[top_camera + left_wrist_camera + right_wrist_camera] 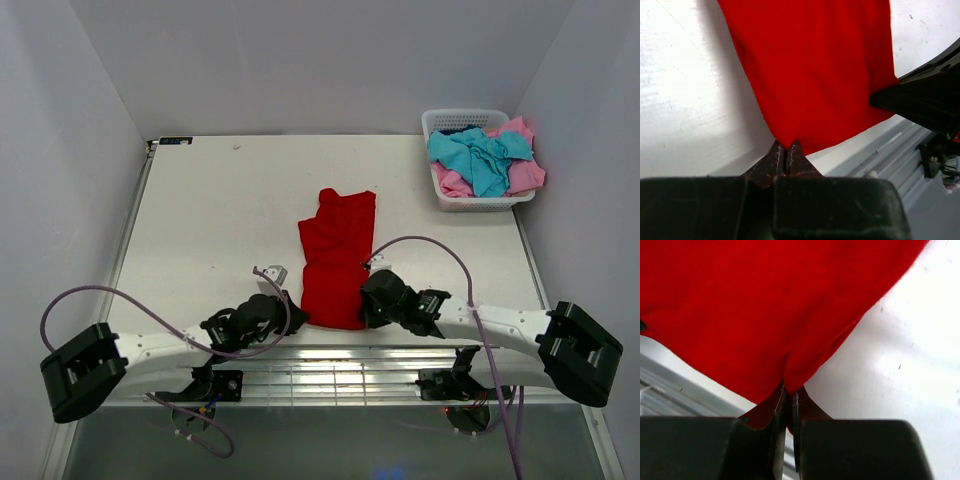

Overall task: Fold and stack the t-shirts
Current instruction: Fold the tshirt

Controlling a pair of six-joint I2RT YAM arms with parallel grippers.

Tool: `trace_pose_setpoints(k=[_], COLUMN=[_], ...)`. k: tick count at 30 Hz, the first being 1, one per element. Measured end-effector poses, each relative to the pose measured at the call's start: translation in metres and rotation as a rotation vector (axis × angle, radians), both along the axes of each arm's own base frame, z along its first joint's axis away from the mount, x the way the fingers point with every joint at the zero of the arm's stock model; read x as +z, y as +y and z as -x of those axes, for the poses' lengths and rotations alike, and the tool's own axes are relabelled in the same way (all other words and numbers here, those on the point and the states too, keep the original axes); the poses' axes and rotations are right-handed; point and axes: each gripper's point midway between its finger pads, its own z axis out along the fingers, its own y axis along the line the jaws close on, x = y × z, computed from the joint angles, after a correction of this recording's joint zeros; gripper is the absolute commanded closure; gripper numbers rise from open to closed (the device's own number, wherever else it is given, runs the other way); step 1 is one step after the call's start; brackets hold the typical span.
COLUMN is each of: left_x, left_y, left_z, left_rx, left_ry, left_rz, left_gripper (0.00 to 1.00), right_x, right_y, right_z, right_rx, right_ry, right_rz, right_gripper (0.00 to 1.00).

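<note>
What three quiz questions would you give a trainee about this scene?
1. What do the left jaws hold?
A) a near corner of the red shirt
B) a towel
C) nothing
2. True or false: the right jaws stand open.
3. What lies in the basket?

Key:
1. A
2. False: they are shut on the red shirt's other near corner.
3. A blue shirt and pink cloth.
</note>
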Motion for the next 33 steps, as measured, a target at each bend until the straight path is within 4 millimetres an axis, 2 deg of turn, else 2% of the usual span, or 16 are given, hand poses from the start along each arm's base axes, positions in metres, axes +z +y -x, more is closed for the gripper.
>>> trace_pose_setpoints(k=[4, 7, 11, 14, 18, 22, 25, 28, 33], left_x=[0.018, 0.024, 0.034, 0.049, 0.081, 0.113, 0.127, 0.132, 0.12], left_y=[0.002, 0.004, 0.001, -0.004, -0.014, -0.023, -0.027, -0.032, -0.032], left_z=[0.019, 0.025, 0.017, 0.004, -0.017, -0.037, -0.05, -0.066, -0.096], left_rx=[0.02, 0.034, 0.071, 0.101, 0.141, 0.18, 0.21, 0.229, 0.26], left_ry=[0.003, 0.01, -0.01, -0.058, -0.153, -0.257, -0.322, -0.365, -0.4], left_rz=[0.025, 0.006, -0.042, -0.065, -0.069, -0.062, -0.069, -0.086, -0.149], left_gripper=[1.0, 1.0, 1.0, 1.0, 1.0, 1.0, 1.0, 1.0, 1.0], right_x=[0.011, 0.019, 0.038, 0.058, 0.083, 0.096, 0.099, 0.098, 0.097], right_y=[-0.004, -0.004, -0.004, -0.001, 0.005, 0.006, 0.0, -0.011, -0.025], right_z=[0.031, 0.046, 0.043, 0.03, 0.009, -0.017, -0.04, -0.061, -0.093], right_rx=[-0.01, -0.008, -0.048, -0.086, -0.14, -0.194, -0.238, -0.277, -0.324], right_ry=[0.004, -0.001, -0.042, -0.1, -0.191, -0.253, -0.288, -0.309, -0.335], right_rz=[0.009, 0.012, 0.022, 0.017, 0.03, 0.074, 0.117, 0.148, 0.173], right_gripper=[0.92, 0.92, 0.92, 0.92, 0.91, 0.91, 0.91, 0.91, 0.91])
